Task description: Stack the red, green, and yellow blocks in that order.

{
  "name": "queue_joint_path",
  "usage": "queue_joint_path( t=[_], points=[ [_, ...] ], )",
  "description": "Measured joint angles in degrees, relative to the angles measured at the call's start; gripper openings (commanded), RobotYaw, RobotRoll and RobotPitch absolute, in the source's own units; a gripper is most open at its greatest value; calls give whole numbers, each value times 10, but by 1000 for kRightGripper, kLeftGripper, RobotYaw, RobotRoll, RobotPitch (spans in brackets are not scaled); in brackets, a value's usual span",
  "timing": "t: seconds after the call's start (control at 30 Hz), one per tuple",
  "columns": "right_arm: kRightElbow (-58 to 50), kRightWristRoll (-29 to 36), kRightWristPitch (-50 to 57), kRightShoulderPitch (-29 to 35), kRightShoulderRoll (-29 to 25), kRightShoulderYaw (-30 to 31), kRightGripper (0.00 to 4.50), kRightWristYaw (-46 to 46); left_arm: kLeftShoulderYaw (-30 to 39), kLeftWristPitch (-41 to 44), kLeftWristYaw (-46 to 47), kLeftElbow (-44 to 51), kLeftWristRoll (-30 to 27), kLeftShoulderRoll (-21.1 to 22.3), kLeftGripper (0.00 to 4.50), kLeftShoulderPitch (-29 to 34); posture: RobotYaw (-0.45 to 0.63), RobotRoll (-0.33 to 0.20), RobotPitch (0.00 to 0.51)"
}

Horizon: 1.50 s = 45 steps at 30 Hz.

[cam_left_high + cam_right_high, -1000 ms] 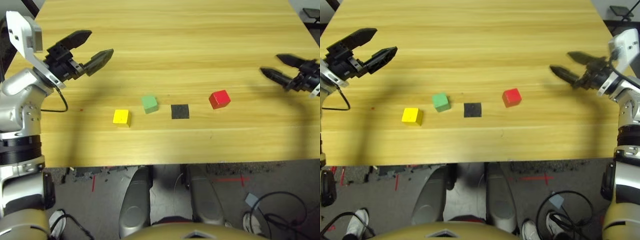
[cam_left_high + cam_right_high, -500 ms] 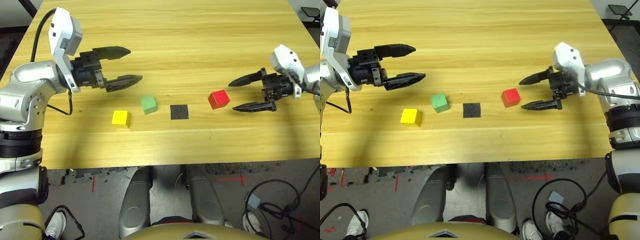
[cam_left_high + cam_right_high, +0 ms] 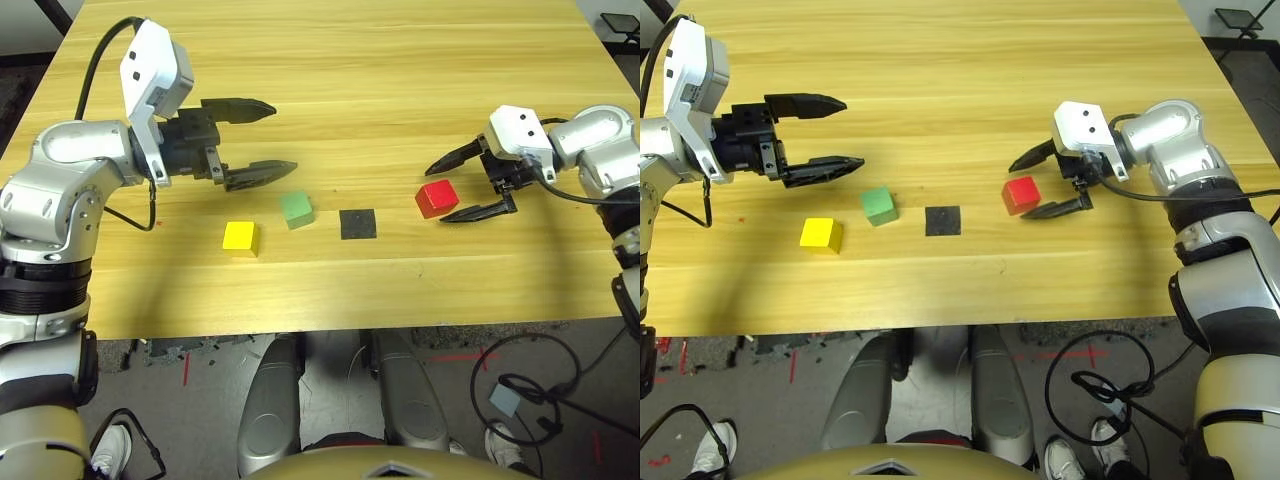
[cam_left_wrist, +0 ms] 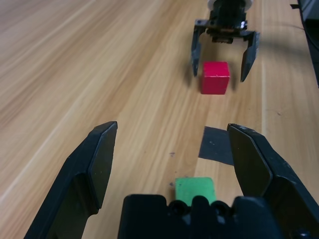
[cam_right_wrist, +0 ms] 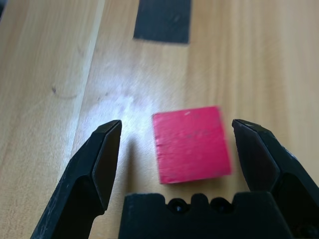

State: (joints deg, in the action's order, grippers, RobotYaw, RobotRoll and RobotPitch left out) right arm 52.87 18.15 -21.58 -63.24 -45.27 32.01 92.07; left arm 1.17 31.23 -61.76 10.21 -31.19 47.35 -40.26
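Right wrist view gives me the nearest work: my right gripper (image 5: pixel 177 122) is open wide, and the red block (image 5: pixel 192 144) lies between its two fingers, with a gap at each side, so I hold nothing there. I judge the step in hand is to pick up the red block, as the base of the stack. The next move, I think, asks me to go down a little if needed, keep the block centred, and close on two opposite faces. If I close while it is off-centre, one finger could push it or turn it.

From above, taking 12 o'clock as away from my body, the flat black patch (image 3: pixel 358 224) is between 8 and 9 o'clock from the red block, near to it. It is perhaps the place for the stack, but I cannot be sure. Further, between 9 and 10 o'clock from the patch, sits the green block (image 3: pixel 297 209); the yellow block (image 3: pixel 240 237) is at 8 o'clock from the green one, apart from it. Both rest on the wooden surface (image 3: pixel 350 280). My left gripper (image 3: pixel 286 137) is between 10 and 11 o'clock from the green block, also open and empty.

I count one red block, one green block, one yellow block, so three in all; one black patch; and two grippers. No block is stacked on another.
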Motion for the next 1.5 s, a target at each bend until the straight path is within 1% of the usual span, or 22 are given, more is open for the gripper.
queue_joint_path(
  t=[0.13, 0.17, 0.23, 0.27, 0.3, 0.4, 0.43, 0.53, 0.63, 0.7, 0.83, 0.93, 1.03, 1.2, 1.5],
  points=[
    [29, -16, -12, -9, 19, -8, 4500, 0, 0, 16, 9, 13, 0, 0, 4491, 1, 264, -45, 279],
    [35, -19, -13, -12, 22, -9, 4322, 0, 1, 20, 11, 18, -1, 0, 4499, 1, 266, -44, 281],
    [43, -27, -15, -17, 25, -18, 3903, 0, 1, 25, 13, 21, -1, 0, 4500, 3, 269, -44, 282],
    [52, -32, -15, -19, 31, -32, 3453, 0, 2, 30, 16, 23, -2, 0, 4500, 4, 273, -42, 283],
    [57, -34, -15, -19, 36, -41, 3260, 0, 2, 33, 18, 25, -2, 0, 4500, 5, 274, -41, 283],
    [59, -38, -6, -20, 42, -55, 2172, 0, 2, 40, 20, 32, -5, 1, 4500, 6, 279, -40, 283],
    [58, -40, -1, -22, 42, -55, 2048, 0, 2, 42, 21, 33, -5, 2, 4500, 7, 282, -39, 282],
    [51, -46, 21, -25, 35, -51, 2061, 0, 2, 46, 21, 35, -5, 3, 4500, 6, 285, -39, 279],
    [2, -39, 77, -24, 34, -51, 2061, 0, 2, 47, 17, 34, -5, 9, 4500, 2, 290, -38, 276],
    [-66, -29, 136, -16, 42, -56, 2061, 0, 1, 47, 13, 33, -4, 10, 4500, -8, 292, -37, 275],
    [-206, -28, 254, 25, 81, -76, 2061, -24, -7, 47, 1, 19, 1, 12, 4500, -23, 298, -39, 276],
    [-268, -42, 312, 46, 104, -76, 2061, -55, -19, 47, -8, 9, 14, 12, 4500, -29, 308, -39, 279],
    [-295, -57, 335, 51, 119, -76, 2061, -75, -30, 47, -12, 0, 20, 11, 4500, -33, 322, -44, 282],
    [-299, -84, 338, 51, 149, -77, 2061, -93, -36, 45, -13, -2, 27, 1, 4500, -33, 335, -50, 285],
    [-299, -107, 339, 51, 169, -78, 2061, -105, -36, 44, -8, -2, 36, -10, 4500, -33, 357, -48, 287]
  ],
)
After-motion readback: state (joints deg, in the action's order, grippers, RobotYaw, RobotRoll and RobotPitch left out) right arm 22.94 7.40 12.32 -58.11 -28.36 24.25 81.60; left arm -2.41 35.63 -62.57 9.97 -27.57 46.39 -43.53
